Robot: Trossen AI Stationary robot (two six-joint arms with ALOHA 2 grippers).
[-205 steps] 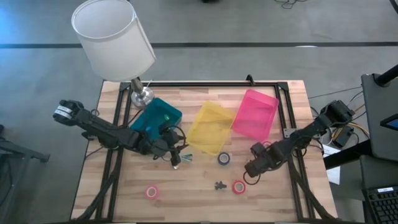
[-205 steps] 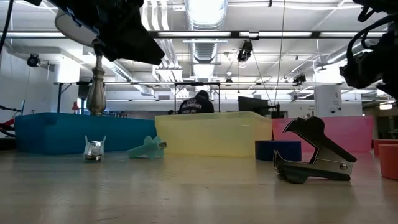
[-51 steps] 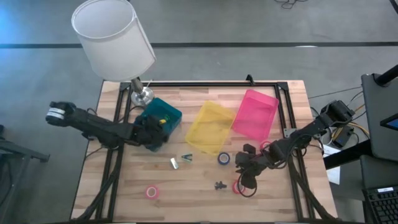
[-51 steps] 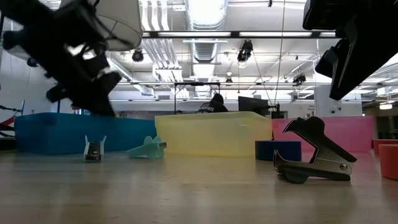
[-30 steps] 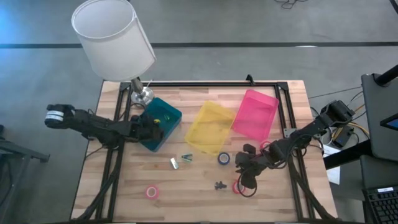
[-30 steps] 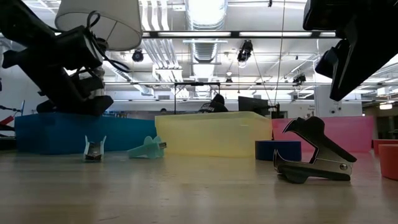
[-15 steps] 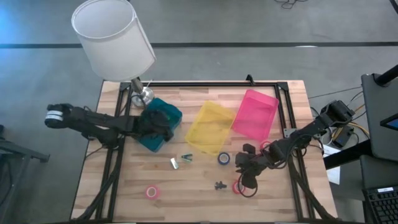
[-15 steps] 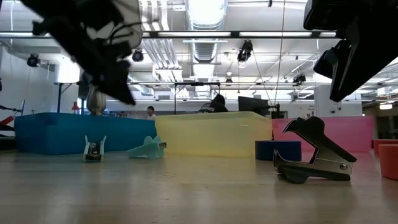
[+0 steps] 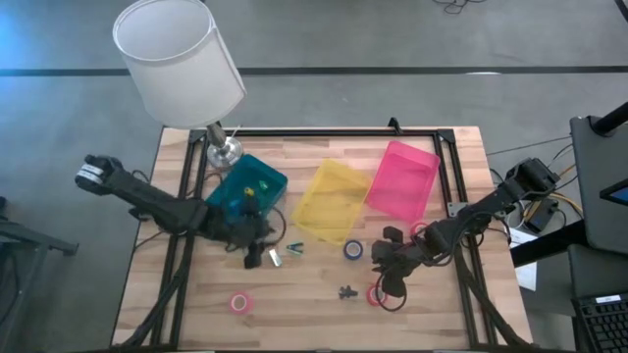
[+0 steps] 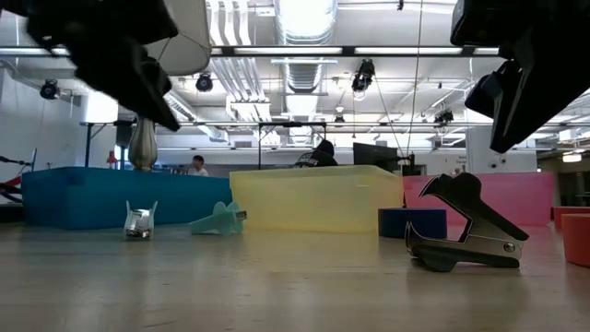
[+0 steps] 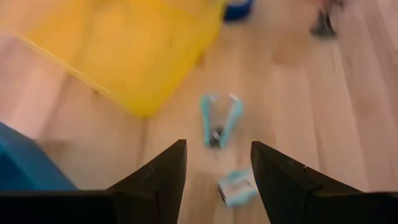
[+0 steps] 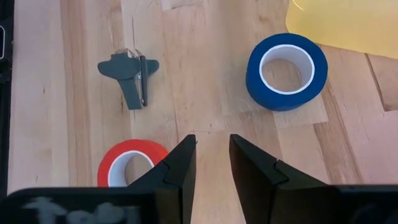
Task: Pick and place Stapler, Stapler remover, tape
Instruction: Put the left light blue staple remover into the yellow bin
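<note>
On the wooden slatted table (image 9: 324, 304) we see three plastic bins in a row: a teal bin (image 9: 247, 188), a yellow translucent bin (image 9: 332, 200) and a pink bin (image 9: 402, 180). A lamp with a white round shade (image 9: 179, 59) stands at the far left corner, just behind the teal bin. Our left gripper (image 9: 257, 253) hangs over the table in front of the teal bin, and its two dark fingers (image 11: 155, 180) stand apart with nothing between them. Just beside it lie a small silver-and-white stapler (image 9: 276, 257) and a light green staple remover (image 9: 294, 247), close to each other but not touching; in the left wrist view they show just ahead of the open fingers. Our right gripper (image 9: 383, 275) is over the front right part of the table, its fingers (image 12: 177, 174) parted by a narrow gap and holding nothing. It is between the blue-purple tape roll (image 9: 353, 250), which lies near the front edge of the yellow bin, and the red tape roll (image 9: 376, 294). A dark grey staple remover (image 9: 346, 292) lies just beside the red roll. The pink tape roll (image 9: 239, 302) lies well apart, at the front left.
</note>
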